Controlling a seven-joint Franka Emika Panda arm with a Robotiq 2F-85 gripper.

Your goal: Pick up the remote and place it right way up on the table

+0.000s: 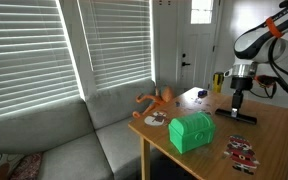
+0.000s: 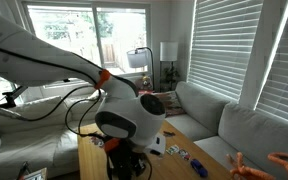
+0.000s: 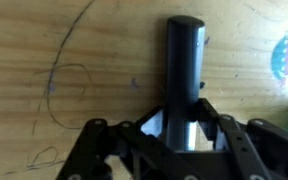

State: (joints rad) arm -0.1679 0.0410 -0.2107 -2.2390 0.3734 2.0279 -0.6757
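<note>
- Table (image 1: 274, 135): light wooden top, grain and faint scribbled lines showing in the wrist view (image 3: 84, 60); bears every item below
- Green chest (image 1: 191, 131): stands near the table's front edge, well apart from the work area
- Gripper (image 1: 237, 103): points down at a tilt over the far part of the table; in the wrist view (image 3: 183, 118) its fingers straddle the middle of the bar, spread, a pale strip of gap on one side, so not yet clamped
- Remote (image 1: 242, 117): slim black bar lying flat on the wood, running lengthwise away from the wrist camera (image 3: 187, 60); no buttons discernible on the upper face, so which face is up cannot be told
- Handling, judged: light, rigid, likely smooth plastic with a slight sheen, so prone to slip or pivot in a narrow pinch; not fragile
- Hold, judged: across the two long edges; a pinch near mid-length, as at present, should limit droop when turning it over
</note>
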